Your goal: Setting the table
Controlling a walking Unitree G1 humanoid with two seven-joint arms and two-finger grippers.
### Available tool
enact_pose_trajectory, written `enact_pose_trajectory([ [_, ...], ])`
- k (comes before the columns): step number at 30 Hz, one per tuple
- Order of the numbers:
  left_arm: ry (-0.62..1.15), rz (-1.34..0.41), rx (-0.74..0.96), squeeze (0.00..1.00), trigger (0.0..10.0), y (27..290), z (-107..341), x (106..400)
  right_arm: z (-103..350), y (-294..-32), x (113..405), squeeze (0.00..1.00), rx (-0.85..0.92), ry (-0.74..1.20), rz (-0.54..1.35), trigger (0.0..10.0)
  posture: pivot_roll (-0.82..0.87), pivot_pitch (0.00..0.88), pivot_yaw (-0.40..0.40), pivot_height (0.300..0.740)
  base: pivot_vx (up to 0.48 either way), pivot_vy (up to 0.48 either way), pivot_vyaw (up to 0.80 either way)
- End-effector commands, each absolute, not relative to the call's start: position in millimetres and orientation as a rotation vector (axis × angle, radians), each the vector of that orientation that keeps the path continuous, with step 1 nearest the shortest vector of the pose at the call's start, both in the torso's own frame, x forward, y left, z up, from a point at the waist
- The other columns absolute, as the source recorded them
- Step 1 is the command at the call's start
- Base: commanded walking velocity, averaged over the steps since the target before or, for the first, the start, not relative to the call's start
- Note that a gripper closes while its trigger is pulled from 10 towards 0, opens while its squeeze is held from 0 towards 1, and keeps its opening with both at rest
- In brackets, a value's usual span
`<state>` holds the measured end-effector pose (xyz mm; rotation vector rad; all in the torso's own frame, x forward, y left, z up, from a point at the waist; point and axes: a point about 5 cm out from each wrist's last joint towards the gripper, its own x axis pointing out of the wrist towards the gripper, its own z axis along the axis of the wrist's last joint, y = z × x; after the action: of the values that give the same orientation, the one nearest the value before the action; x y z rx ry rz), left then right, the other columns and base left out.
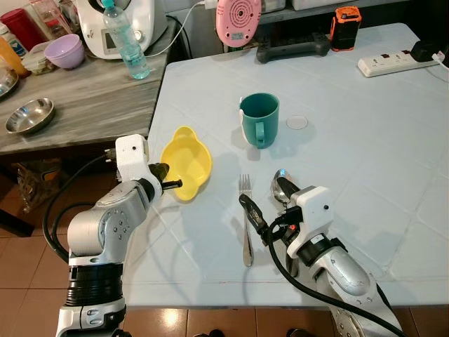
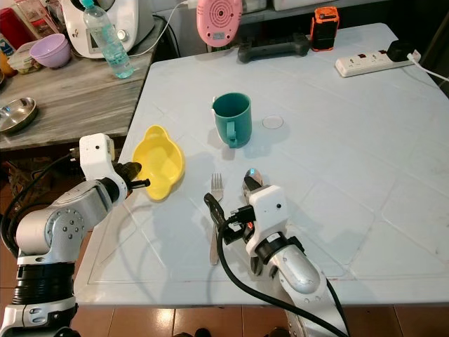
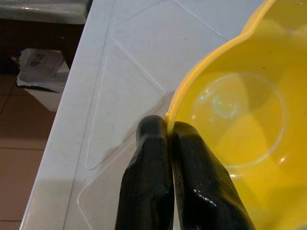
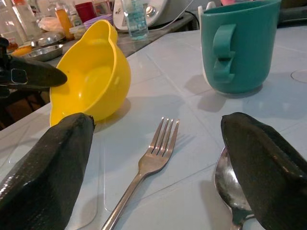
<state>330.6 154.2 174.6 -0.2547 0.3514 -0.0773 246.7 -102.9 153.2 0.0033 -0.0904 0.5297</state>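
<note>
Left gripper (image 3: 168, 143) pinches the near rim of the tilted yellow plastic bowl (image 1: 188, 160); judged light, stiff, slippery; thin rim suits the pinch; right gripper (image 4: 158, 158) gapes wide over the steel fork (image 1: 245, 210), holding nothing.

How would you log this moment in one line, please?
left gripper: shut on bowl rim, tilted | right gripper: open over fork | spoon beside

A pale blue-white tiled table (image 1: 365, 140) fills the centre and right of the frame. At upper left stands a grey wood-grain counter (image 1: 91, 98). Reddish-brown floor tiles (image 1: 28, 281) show at lower left, unevenly lit.
</note>
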Motion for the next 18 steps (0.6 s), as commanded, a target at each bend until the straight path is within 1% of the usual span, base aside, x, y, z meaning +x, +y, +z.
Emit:
enact_pose_trajectory([
  [1, 0.361, -0.063, -0.227, 0.00, 2.6, 160.6, 170.3, 326.5, 153.0, -95.5, 245.3, 0.00, 0.011, -0.093, 0.561, 10.0, -0.21, 0.167, 0.205, 0.740, 0.000, 0.000, 0.00],
  [2, 0.363, -0.074, -0.221, 0.00, 2.6, 159.5, 169.7, 325.9, 153.0, -95.5, 245.3, 0.00, 0.011, -0.093, 0.561, 10.0, -0.21, 0.167, 0.205, 0.740, 0.000, 0.000, 0.00],
  [3, 0.366, -0.079, -0.208, 1.00, 10.0, 158.6, 169.1, 324.9, 153.0, -95.5, 245.3, 0.00, 0.011, -0.093, 0.561, 10.0, -0.21, 0.167, 0.205, 0.740, 0.000, 0.000, 0.00],
  [10, 0.347, -0.166, -0.073, 1.00, 10.0, 149.7, 180.0, 325.3, 152.6, -96.2, 245.6, 0.00, 0.010, -0.093, 0.563, 10.0, -0.21, 0.167, 0.200, 0.740, 0.000, 0.000, 0.00],
  [18, 0.339, -0.211, -0.041, 1.00, 10.0, 142.3, 194.7, 327.5, 152.4, -96.0, 245.7, 0.00, 0.012, -0.093, 0.562, 10.0, -0.21, 0.167, 0.200, 0.740, 0.000, 0.000, 0.00],
])
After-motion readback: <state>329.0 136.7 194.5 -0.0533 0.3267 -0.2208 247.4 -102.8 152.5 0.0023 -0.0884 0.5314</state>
